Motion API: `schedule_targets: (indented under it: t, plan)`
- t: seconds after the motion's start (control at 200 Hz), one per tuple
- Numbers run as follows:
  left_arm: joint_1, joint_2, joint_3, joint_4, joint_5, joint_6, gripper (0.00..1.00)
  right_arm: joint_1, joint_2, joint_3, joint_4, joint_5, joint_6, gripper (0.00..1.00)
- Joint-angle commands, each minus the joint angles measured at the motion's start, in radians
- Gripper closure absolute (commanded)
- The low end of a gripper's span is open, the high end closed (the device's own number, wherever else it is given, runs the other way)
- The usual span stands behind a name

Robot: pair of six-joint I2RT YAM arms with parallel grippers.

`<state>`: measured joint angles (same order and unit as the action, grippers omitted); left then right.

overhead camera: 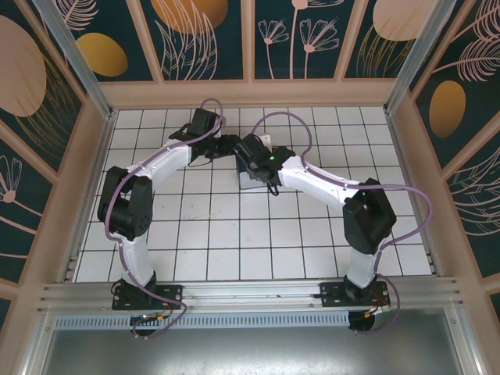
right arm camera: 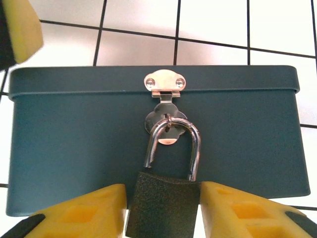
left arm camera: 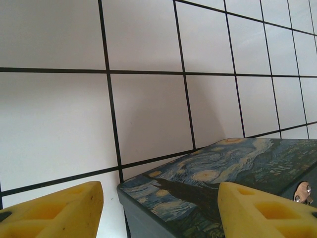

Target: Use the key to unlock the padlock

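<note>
The dark padlock (right arm camera: 163, 203) hangs by its silver shackle (right arm camera: 173, 146) from the hasp (right arm camera: 164, 85) on the front of the blue swirl-painted box (right arm camera: 74, 144). The shackle's left leg stands out of the body. My right gripper (right arm camera: 163, 213) brackets the padlock's body, jaws close on both sides with thin slits of floor showing. My left gripper (left arm camera: 161, 208) is open, straddling a top corner of the box (left arm camera: 218, 168); one of its fingers (right arm camera: 17, 27) shows behind the box's left end. The key is out of view.
The box (overhead camera: 251, 183) sits mid-table on the white tiled floor (overhead camera: 234, 234), under both wrists. The left gripper (overhead camera: 226, 147) and right gripper (overhead camera: 256, 160) meet there. Wooden walls ring the table, with open tiles in front and at the sides.
</note>
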<state>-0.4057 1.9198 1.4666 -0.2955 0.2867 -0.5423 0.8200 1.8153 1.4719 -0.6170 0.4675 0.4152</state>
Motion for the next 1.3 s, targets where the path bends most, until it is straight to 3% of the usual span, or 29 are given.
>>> schedule_targets:
  t: [0.0,0.175,0.315,0.616,0.791,1.006,1.296]
  plan:
    - [-0.003,0.002,0.013,-0.010,0.004,0.025,0.38,-0.029,-0.024,-0.044,0.000,0.000,-0.022,0.63]
    - [-0.002,-0.004,0.012,-0.013,0.004,0.029,0.38,-0.055,-0.049,-0.076,0.006,-0.021,-0.002,0.68]
    - [-0.002,-0.006,0.008,-0.013,0.009,0.030,0.38,-0.112,-0.136,-0.160,0.100,-0.113,0.056,0.74]
    - [-0.002,-0.026,0.006,-0.014,0.030,0.035,0.39,-0.374,-0.400,-0.467,0.433,-0.560,0.273,0.75]
    - [-0.002,-0.031,0.013,-0.010,0.057,0.031,0.39,-0.454,-0.453,-0.556,0.563,-0.737,0.358,0.75]
    - [-0.007,-0.017,0.045,-0.018,0.101,0.066,0.39,-0.522,-0.488,-0.644,0.656,-0.821,0.480,0.71]
    - [-0.010,-0.016,0.081,-0.043,0.080,0.079,0.39,-0.542,-0.514,-0.642,0.601,-0.765,0.446,0.71]
